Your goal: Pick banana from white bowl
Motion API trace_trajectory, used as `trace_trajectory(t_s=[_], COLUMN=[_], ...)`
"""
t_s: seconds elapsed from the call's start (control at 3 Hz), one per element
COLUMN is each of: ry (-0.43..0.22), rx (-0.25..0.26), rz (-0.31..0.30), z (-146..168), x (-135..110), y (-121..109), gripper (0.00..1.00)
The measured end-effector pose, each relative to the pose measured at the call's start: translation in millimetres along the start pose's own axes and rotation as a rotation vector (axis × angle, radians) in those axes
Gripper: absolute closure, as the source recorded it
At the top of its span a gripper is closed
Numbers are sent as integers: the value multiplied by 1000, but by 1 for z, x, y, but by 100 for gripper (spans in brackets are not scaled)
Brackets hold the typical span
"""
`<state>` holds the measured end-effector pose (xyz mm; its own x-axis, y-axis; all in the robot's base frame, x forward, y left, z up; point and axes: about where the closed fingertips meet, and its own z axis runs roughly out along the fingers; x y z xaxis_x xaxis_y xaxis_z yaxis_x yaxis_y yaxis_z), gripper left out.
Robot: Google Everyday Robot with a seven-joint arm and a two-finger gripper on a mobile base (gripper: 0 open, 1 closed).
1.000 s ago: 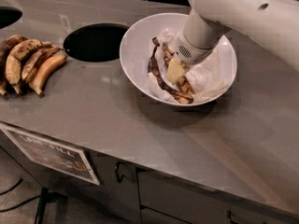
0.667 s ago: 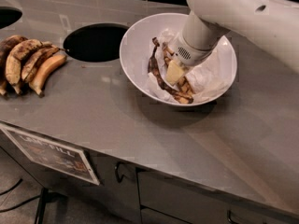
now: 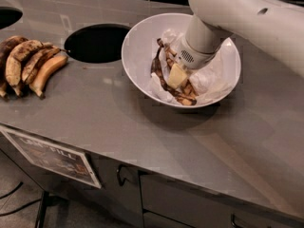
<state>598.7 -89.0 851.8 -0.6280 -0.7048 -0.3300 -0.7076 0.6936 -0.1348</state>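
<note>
The white bowl (image 3: 138, 41) stands on the grey counter, lined with crumpled white paper (image 3: 209, 77). The banana (image 3: 188, 92), small, brownish and speckled, lies in the bowl's middle, mostly hidden under my gripper. My gripper (image 3: 177, 75) reaches down into the bowl from the upper right and sits right on the banana. A thinner, darker, curved banana (image 3: 157, 73) lies just left of it in the bowl.
A bunch of bigger bananas (image 3: 28, 63) lies at the counter's left. A round hole (image 3: 97, 42) opens in the counter between the bunch and the bowl, another hole (image 3: 7, 17) at far left. The counter's front edge (image 3: 142, 167) has cabinets below.
</note>
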Motion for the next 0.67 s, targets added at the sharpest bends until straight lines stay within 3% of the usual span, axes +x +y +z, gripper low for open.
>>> trace_trajectory(t_s=[0.67], ry=[0], rx=[0], rz=[0], z=[0], x=[0], y=[0], gripper=[84])
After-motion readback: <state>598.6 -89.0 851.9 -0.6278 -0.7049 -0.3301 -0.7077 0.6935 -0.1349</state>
